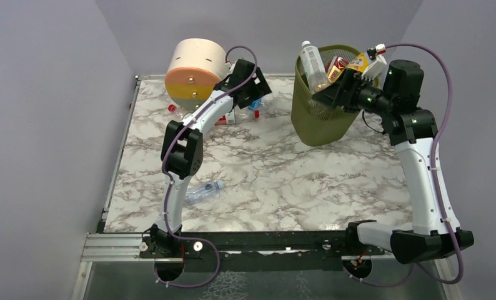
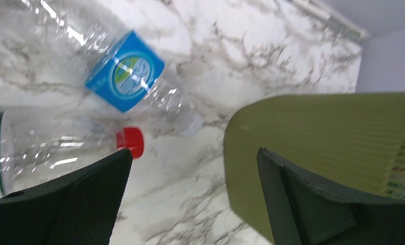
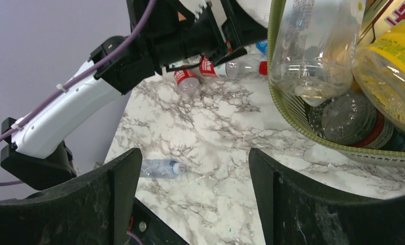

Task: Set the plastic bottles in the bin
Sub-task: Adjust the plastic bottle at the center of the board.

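The olive-green mesh bin, upper right, brims with clear and yellow bottles. Upper left on the table, the left pincer gapes wide, empty, over a blue-labelled bottle. The right pincer hangs part-open, empty, beside the bin's rim.

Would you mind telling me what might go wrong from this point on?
The bin is heaped above its rim, a clear bottle sticking out; further bottles may roll off.
The open right gripper hangs beside that rim and could nudge it.
The open left gripper hovers over the blue-labelled bottle and red-capped bottle lying close together; it may knock one away.
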Controlling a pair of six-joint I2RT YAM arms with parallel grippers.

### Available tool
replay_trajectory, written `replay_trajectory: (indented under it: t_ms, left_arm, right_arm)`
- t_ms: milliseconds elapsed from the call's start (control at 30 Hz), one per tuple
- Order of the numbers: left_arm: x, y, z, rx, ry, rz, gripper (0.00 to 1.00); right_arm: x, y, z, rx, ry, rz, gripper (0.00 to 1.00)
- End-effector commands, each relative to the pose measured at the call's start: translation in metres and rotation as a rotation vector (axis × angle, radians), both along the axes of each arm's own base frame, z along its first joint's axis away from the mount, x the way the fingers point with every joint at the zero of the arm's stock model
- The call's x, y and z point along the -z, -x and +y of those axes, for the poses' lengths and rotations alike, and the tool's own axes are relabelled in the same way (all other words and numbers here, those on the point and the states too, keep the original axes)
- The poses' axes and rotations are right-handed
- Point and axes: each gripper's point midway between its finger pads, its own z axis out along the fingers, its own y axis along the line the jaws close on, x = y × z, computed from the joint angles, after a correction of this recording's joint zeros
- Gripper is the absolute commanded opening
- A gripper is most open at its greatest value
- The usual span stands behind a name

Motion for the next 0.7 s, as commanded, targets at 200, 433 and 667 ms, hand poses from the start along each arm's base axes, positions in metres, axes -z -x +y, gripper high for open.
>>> replay_trajectory:
  t_ms: [200,433,667]
  left_arm:
    - [0.006,-0.054,-0.005,-0.214,0.059,-0.062,0.99]
    - [0.012,-0.063,-0.001,-0.316,0.064,-0.066,0.99]
    - [0.039,-0.055,0.006,-0.375,0.043,-0.01,0.99]
  right_arm:
    - [0.008,0.01,0.006,-0.053,0.004,-0.021,0.8]
    - [0.014,0.014,0.008,-0.067,-0.007,-0.008,0.8]
    - [0.019,0.016,0.01,-0.078,-0.013,-0.006,0.8]
